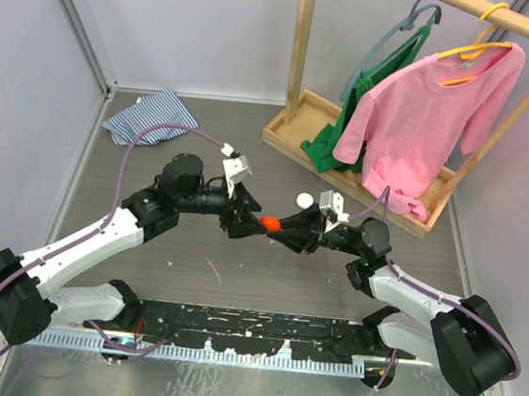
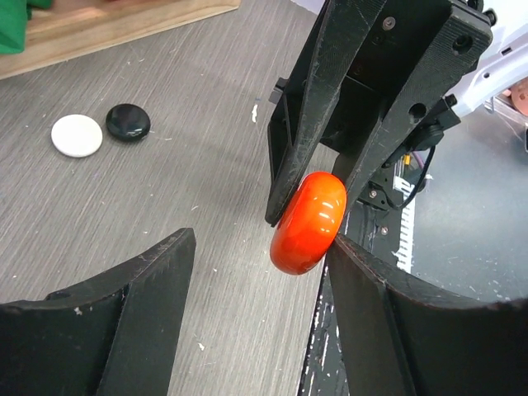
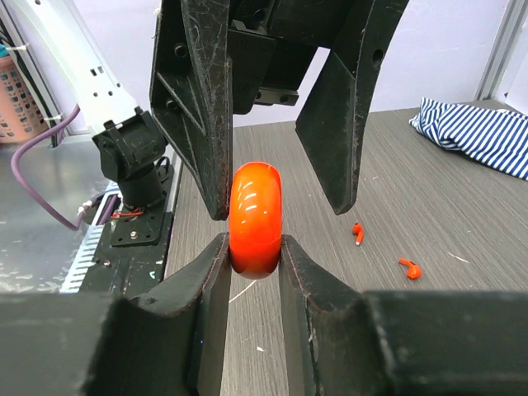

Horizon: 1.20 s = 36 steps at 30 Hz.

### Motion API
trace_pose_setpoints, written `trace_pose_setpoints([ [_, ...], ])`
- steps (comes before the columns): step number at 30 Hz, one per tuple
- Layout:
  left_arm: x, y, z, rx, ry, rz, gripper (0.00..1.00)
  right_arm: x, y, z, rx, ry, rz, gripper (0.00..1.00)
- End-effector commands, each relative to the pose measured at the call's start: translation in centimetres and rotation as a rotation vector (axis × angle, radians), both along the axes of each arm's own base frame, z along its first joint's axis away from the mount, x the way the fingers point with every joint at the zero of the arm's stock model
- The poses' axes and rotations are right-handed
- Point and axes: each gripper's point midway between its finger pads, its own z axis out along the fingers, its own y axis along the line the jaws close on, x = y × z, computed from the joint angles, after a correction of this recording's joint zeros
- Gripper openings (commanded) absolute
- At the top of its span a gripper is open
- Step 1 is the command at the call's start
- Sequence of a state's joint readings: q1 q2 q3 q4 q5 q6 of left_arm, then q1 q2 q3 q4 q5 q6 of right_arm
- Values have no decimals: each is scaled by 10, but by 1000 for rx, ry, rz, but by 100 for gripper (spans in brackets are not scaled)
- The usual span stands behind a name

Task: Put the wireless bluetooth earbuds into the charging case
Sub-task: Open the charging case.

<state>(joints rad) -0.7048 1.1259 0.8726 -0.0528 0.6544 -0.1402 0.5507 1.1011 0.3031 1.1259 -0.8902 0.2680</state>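
Where the arms meet: an orange charging case (image 3: 256,214), round and smooth, is held off the bench (image 3: 462,206), edge-on to the right wrist camera.
Right gripper (image 3: 252,241): clamped on the case, one finger on each flat face.
Left gripper (image 2: 262,243): jaws apart, straddling the case. One finger is at or against the case's side and the other is well clear of it.
Case contents: the case looks closed, and I cannot tell what is inside.
Earbuds: one red-orange earbud (image 3: 357,233) and a second earbud (image 3: 410,268) lie loose on the bench, near each other and outside the case.
Pucks: a white puck (image 2: 77,135) and a black puck (image 2: 128,122) sit just beside each other on the bench.
Wooden tray (image 1: 285,139): the base of the clothes rack, with a green garment (image 1: 322,147) bunched in it and a pink shirt (image 1: 425,116) hanging above.
Striped cloth (image 1: 150,115): crumpled in the far left corner.
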Motion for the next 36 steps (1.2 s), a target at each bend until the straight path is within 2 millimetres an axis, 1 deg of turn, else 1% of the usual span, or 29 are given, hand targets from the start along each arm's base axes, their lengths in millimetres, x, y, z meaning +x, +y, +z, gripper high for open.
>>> trace_pose_setpoints([
  [1,6,-5,27,-73,-61,14,66,-6,-2,20,54,-84,8,1],
  [10,9,-1,36,-76,-59,55,66,-11,-1,18,53,-102,32,1],
  [21,14,1,44,-77,-48,100,67,-12,1,16,47,-103,40,1],
  [36,15,6,55,-94,-52,135,69,-13,2,14,38,-103,45,1],
])
